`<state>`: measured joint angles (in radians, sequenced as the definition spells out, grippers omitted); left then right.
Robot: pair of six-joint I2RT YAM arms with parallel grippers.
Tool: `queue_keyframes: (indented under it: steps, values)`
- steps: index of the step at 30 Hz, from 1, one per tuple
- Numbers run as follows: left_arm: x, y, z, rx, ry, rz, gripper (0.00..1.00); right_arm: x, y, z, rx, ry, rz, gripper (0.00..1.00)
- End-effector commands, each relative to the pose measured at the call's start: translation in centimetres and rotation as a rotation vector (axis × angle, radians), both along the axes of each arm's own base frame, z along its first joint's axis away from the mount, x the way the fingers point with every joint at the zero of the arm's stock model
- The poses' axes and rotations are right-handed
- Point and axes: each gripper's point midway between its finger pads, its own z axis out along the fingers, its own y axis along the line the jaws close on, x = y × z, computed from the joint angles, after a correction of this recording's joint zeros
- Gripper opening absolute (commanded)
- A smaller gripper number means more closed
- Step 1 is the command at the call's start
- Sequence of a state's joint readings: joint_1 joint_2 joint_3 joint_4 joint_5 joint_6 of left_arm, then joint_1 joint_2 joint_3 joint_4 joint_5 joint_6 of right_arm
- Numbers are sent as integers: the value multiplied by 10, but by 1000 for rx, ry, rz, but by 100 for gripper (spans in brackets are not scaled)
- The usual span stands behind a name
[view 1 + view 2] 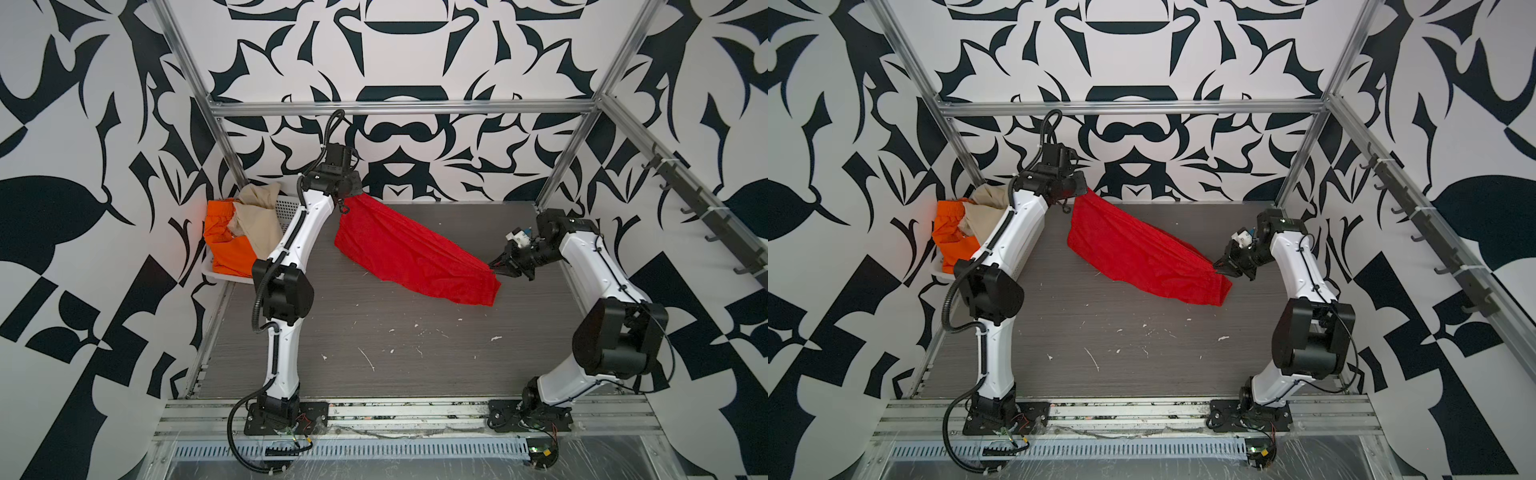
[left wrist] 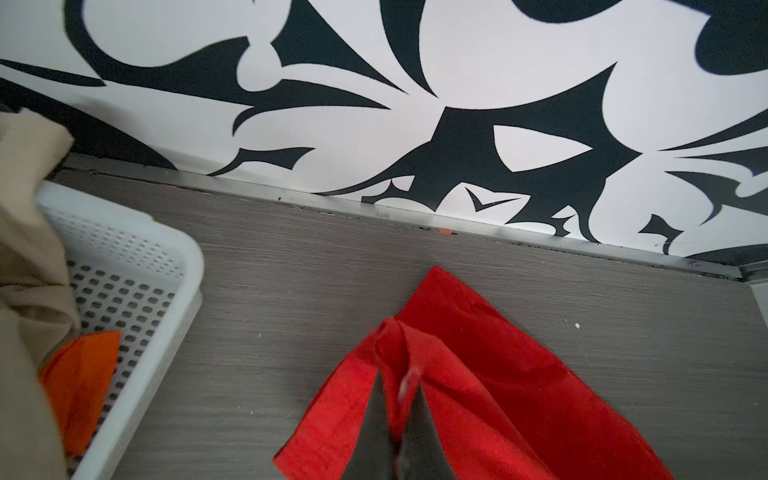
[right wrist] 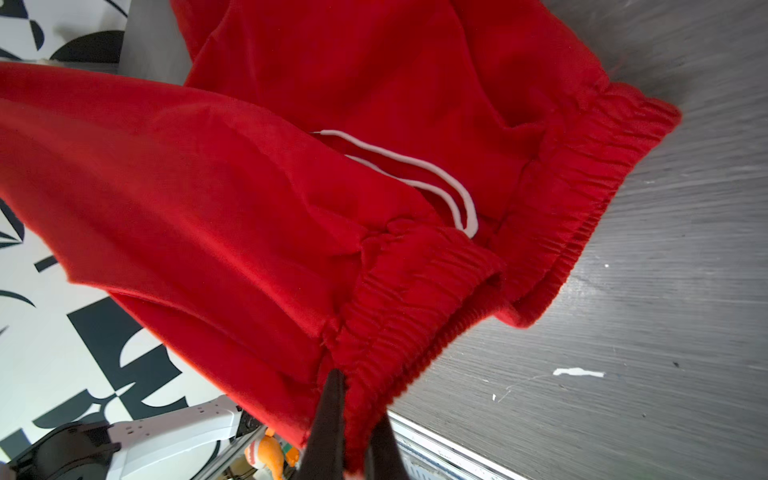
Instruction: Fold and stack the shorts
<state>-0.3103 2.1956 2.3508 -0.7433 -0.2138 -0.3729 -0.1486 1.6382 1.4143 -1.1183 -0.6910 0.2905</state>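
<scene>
The red shorts point(image 1: 409, 253) point(image 1: 1142, 253) hang stretched above the table between my two grippers in both top views. My left gripper point(image 1: 356, 195) point(image 1: 1082, 191) point(image 2: 397, 384) is shut on a hem corner at the far end. My right gripper point(image 1: 494, 268) point(image 1: 1219, 266) point(image 3: 359, 399) is shut on the elastic waistband point(image 3: 415, 291), where a white drawstring point(image 3: 419, 170) shows. The beige shorts point(image 1: 257, 216) point(image 2: 25, 249) and the orange shorts point(image 1: 226, 241) point(image 2: 83, 374) lie bunched in the white basket point(image 1: 286, 208) point(image 2: 158, 257) at the far left.
The grey wood-grain table point(image 1: 415, 345) carries small white flecks. Metal frame posts and a rail point(image 1: 399, 108) edge the back. A rack of dark hooks point(image 1: 706, 232) runs along the right wall. The left arm's elbow point(image 1: 282, 286) stands beside the basket.
</scene>
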Motion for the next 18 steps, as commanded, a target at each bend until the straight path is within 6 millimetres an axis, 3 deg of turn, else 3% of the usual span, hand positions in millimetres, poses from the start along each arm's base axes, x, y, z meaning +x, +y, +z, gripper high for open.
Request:
queue_keyframes:
  steps: [1, 6, 10, 12, 14, 18]
  values:
    - [29, 14, -3, 28, -60, 69, 0, -3, -18, -20, -36, 70, -32, 0]
    - [54, -24, -50, 6, -44, 6, 6, 8, -30, -47, -33, 122, -66, 3]
    - [64, -51, -80, -1, -29, -47, 40, 23, -52, -49, -106, 81, -124, 39]
    - [61, -54, -75, -11, -25, -58, 50, 28, -60, -37, -162, 31, -136, 50]
    - [54, -51, -62, -15, -32, -58, 59, 32, -71, -19, -233, -31, -160, 55]
    - [21, -45, -49, -31, -20, -76, 59, 27, -81, 18, -355, -160, -207, 56]
